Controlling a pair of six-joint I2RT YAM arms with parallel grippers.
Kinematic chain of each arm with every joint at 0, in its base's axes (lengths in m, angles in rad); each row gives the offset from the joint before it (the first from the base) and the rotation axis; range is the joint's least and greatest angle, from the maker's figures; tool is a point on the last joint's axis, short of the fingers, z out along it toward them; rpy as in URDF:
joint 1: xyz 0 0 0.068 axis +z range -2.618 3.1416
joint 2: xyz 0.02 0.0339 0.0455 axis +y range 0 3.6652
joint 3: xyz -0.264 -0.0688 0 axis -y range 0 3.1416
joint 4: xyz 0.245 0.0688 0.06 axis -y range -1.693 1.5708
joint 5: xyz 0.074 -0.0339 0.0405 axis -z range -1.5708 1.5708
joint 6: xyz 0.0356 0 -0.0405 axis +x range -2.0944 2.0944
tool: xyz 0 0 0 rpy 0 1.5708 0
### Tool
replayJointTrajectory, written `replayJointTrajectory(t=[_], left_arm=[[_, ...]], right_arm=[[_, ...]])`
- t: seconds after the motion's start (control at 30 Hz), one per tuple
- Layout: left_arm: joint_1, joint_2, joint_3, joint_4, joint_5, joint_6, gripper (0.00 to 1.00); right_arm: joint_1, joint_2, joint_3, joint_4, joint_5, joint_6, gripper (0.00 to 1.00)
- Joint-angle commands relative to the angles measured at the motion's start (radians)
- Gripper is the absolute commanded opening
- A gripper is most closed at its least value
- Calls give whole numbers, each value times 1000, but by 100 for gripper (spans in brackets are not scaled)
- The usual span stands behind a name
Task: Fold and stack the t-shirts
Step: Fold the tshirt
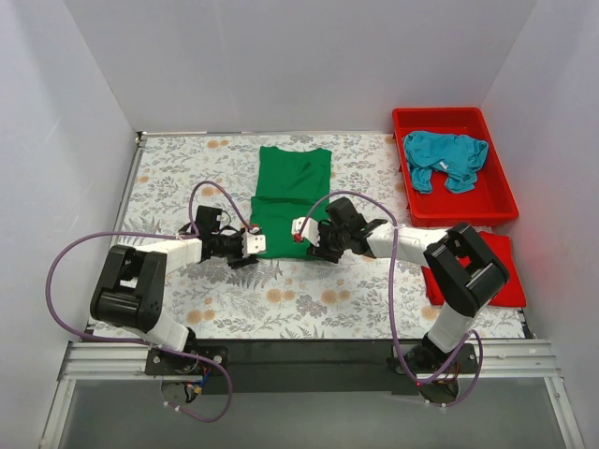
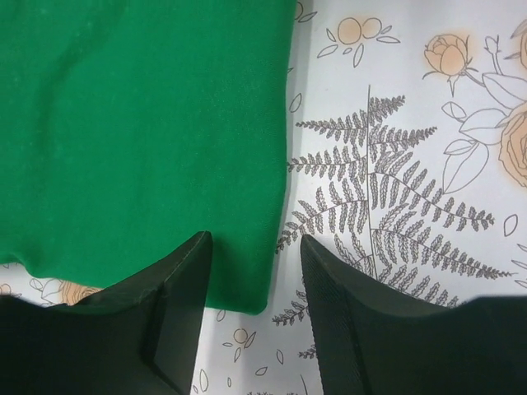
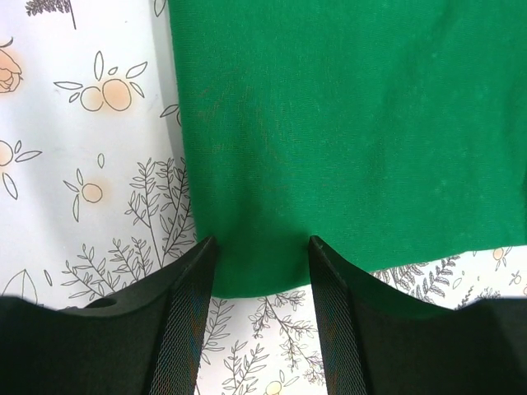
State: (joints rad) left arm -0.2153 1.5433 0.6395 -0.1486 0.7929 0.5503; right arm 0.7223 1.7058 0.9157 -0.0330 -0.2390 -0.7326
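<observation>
Straddling green t-shirt (image 1: 292, 178) hem: left gripper (image 2: 255, 241), right gripper (image 3: 263, 243) (jaws apart).

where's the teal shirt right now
In the top view, the teal t-shirt lies crumpled inside the red tub at the far right, well apart from the green t-shirt in the middle.

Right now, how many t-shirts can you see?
2. The green t-shirt lies flat on the table; the teal t-shirt sits crumpled in the red tub. More could hide under it. I can't tell what the flat red thing nearby is.
</observation>
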Motion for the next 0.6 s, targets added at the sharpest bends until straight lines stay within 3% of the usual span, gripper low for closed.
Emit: replayJointTrajectory(t=[0.0, 0.27, 0.43, 0.57], left_arm=[[-2, 9, -24, -15, -49, 88, 45], [-2, 6, -1, -43, -34, 77, 11], [-2, 17, 26, -75, -15, 74, 1], [-2, 31, 57, -95, -12, 45, 0]], right_arm=[[2, -8, -35, -50, 0, -25, 57], [2, -113, 34, -186, -117, -19, 57], [8, -69, 72, -216, -155, -14, 56], [9, -14, 69, -206, -154, -45, 54]])
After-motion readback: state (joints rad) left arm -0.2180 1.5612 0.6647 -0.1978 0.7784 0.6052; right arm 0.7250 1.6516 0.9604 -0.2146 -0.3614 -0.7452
